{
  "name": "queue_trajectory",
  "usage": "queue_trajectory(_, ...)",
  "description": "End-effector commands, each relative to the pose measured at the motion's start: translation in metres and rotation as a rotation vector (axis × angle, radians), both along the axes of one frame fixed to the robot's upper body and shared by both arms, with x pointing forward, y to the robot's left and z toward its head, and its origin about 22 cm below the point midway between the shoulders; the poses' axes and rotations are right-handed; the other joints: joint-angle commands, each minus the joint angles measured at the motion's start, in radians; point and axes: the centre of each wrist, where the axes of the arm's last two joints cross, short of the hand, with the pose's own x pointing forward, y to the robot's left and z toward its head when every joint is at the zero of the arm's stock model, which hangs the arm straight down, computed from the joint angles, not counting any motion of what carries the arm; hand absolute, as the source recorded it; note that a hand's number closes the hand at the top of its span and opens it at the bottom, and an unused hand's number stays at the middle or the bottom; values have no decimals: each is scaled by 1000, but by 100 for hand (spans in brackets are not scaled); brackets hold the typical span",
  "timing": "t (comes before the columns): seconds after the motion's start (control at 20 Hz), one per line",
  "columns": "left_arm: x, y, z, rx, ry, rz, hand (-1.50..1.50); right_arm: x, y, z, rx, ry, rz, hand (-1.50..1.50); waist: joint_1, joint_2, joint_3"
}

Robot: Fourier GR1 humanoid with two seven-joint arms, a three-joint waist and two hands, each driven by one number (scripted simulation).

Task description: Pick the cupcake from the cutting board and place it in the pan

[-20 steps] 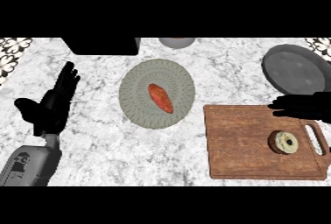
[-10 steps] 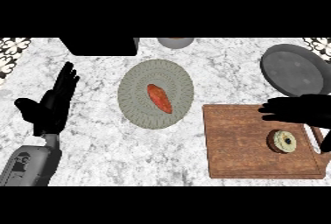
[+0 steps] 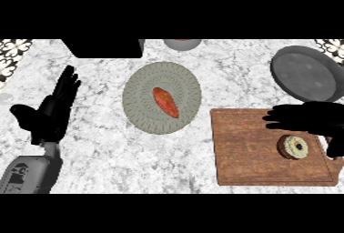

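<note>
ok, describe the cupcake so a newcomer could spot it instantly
Find the brown wooden cutting board at the counter's right. The cupcake sits toward its right side, just below the right hand. It is small, round and pale with a dark rim, unlike the orange-red food on the grey plate.

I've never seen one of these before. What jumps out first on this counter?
The black right hand hangs over the wooden cutting board at lower right, fingers spread just above a small round cupcake. In the middle sits a ridged grey plate holding an orange-red piece of food. A dark round pan waits at upper right, and the left hand rests open at the left.
</note>
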Motion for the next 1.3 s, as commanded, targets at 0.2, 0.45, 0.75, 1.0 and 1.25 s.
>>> queue_trajectory(0.2,-15,-9,-2,12,-6,9,0,2,18,-12,-38,31,25,-150,1,-1,0)
queue_trajectory(0.45,-5,-5,-1,-4,6,27,0,-15,14,-36,-75,31,31,-150,-4,-1,0)
queue_trajectory(0.75,-16,5,6,1,0,0,0,-8,7,-51,-128,46,38,-150,1,-1,0)
queue_trajectory(1.0,17,0,-9,-13,-11,-5,0,0,5,-49,-102,48,205,150,-2,6,0)
queue_trajectory(1.25,13,-6,-1,22,-9,21,0,4,25,-52,-81,43,188,150,-3,1,0)
